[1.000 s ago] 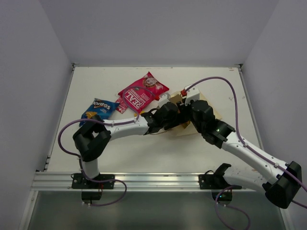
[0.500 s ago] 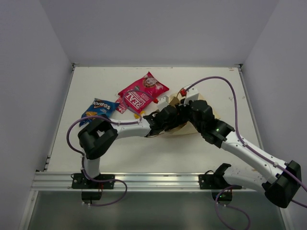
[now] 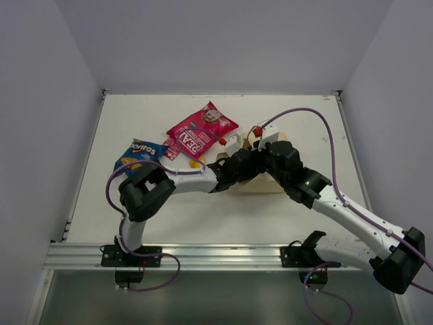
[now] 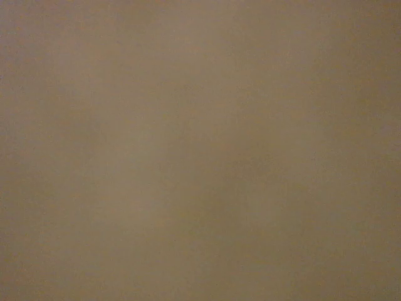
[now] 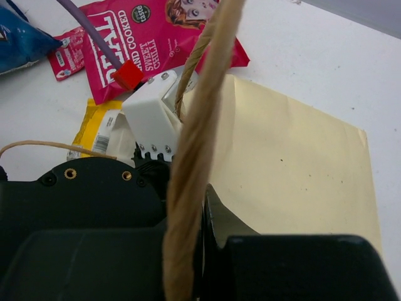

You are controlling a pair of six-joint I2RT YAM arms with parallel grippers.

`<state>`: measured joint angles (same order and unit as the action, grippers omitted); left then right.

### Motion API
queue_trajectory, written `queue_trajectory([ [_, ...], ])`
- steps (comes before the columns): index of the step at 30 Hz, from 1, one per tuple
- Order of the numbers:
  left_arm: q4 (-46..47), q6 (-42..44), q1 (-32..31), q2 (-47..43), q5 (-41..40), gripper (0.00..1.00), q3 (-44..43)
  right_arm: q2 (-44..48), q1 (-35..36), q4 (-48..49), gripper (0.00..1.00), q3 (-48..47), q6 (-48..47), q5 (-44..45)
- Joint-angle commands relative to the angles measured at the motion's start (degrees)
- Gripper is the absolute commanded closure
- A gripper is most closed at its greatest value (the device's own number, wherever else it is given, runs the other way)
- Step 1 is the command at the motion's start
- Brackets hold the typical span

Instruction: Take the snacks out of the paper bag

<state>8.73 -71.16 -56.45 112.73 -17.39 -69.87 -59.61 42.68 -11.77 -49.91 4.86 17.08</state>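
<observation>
Two pincers: both met at the mouth of the paper bag [image 3: 260, 184], and you could confirm the jaws of only the right one.
Left gripper [image 3: 238, 164]: it reached into the bag. I cannot tell whether it was spread or pinching a snack, since your left wrist view gave only blurred tan paper.
Right gripper [image 3: 266, 153]: the handle cord [image 5: 195, 119] ran taut past its lens, so I judged it was holding the bag's mouth up for the left arm. Its fingers were shut together, but I cannot tell whether it pinched or merely hooked the cord.
Paper bag: it lay right of centre on the table [image 3: 304, 115], beneath both wrists.
Snacks out: the magenta pouch [image 3: 201, 128], Doritos bag [image 3: 140, 152] and pink packet [image 5: 69, 55] lay to its left, and the yellow bar [image 5: 100, 125] just beside it.
Hidden: the Fox's candy bag showed nowhere, so it was probably inside.
</observation>
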Motion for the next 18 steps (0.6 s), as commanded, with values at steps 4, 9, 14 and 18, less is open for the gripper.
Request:
queue_trajectory([
  [4, 4.0, 2.3, -0.7, 0.9, -1.9, 0.36, -1.9, 1.6, 0.6, 3.6, 1.00, -3.3, 1.8, -4.5],
  [9, 4.4, 2.8, -0.6, 0.7, -3.3, 0.61, -0.8, 2.3, 0.6, 3.9, 1.00, -2.4, 1.8, -3.9],
  [14, 5.9, 4.3, -0.7, -0.7, -3.8, 0.89, 0.3, 2.7, 0.6, 3.9, 1.00, -1.2, 1.6, -2.0],
  [18, 7.0, 6.1, -0.6, -1.6, -4.3, 1.00, 1.1, 2.9, 0.6, 4.0, 1.00, -0.4, 1.1, -0.1],
])
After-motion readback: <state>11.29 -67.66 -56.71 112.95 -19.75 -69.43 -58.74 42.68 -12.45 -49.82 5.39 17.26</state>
